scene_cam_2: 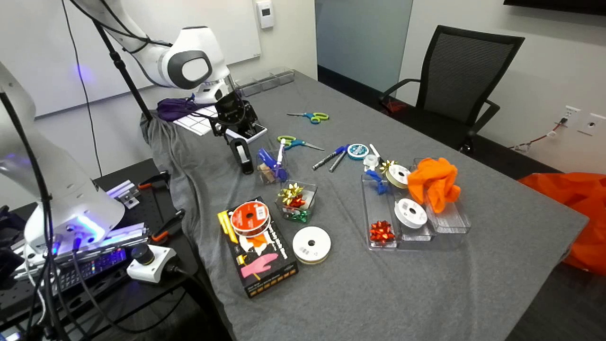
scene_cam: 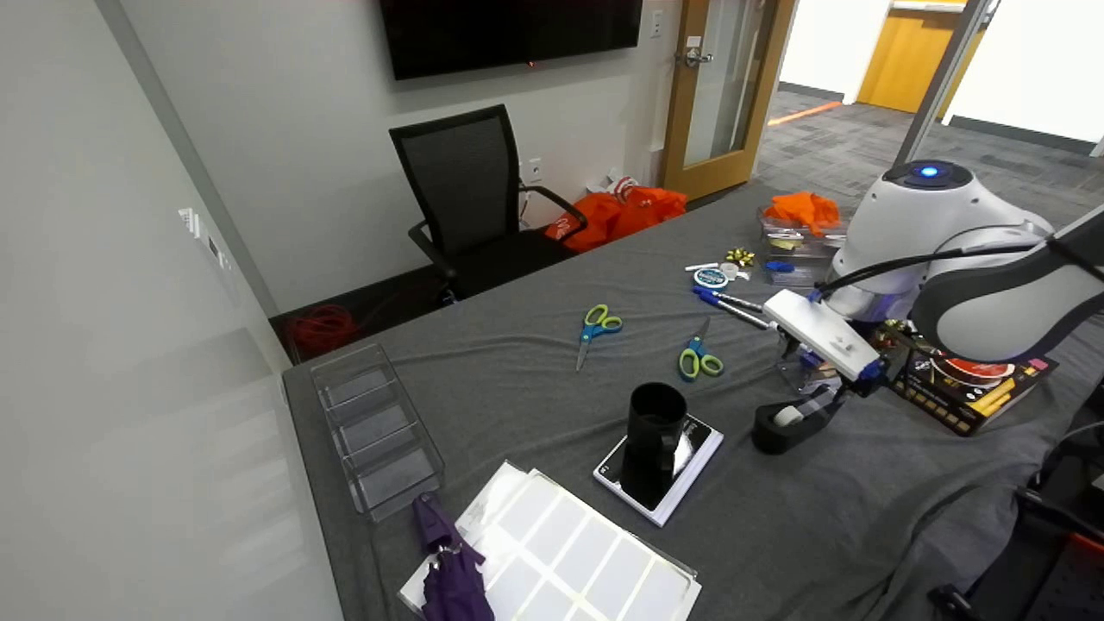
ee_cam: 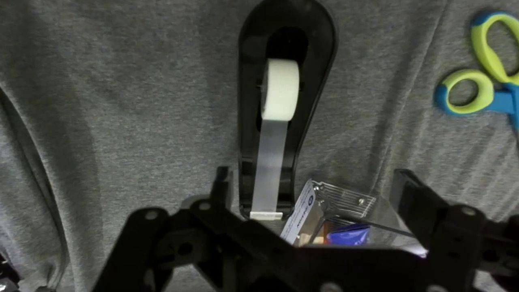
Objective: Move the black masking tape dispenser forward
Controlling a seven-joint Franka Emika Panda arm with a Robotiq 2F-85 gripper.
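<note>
The tool hangs over the grey cloth-covered surface with its jaws spread wide. In the wrist view, the long, low black plastic tape dispenser lies flat there, its narrow cutter end showing between the fingertips; they are above it, not touching it. A white tape roll sits in it, a translucent strip running down to the cutter. Just beside that end is a clear plastic container. Blue and lime-green scissors lie apart from it. In an exterior view, the dispenser lies between an upright black mug and a printed black box.
</note>
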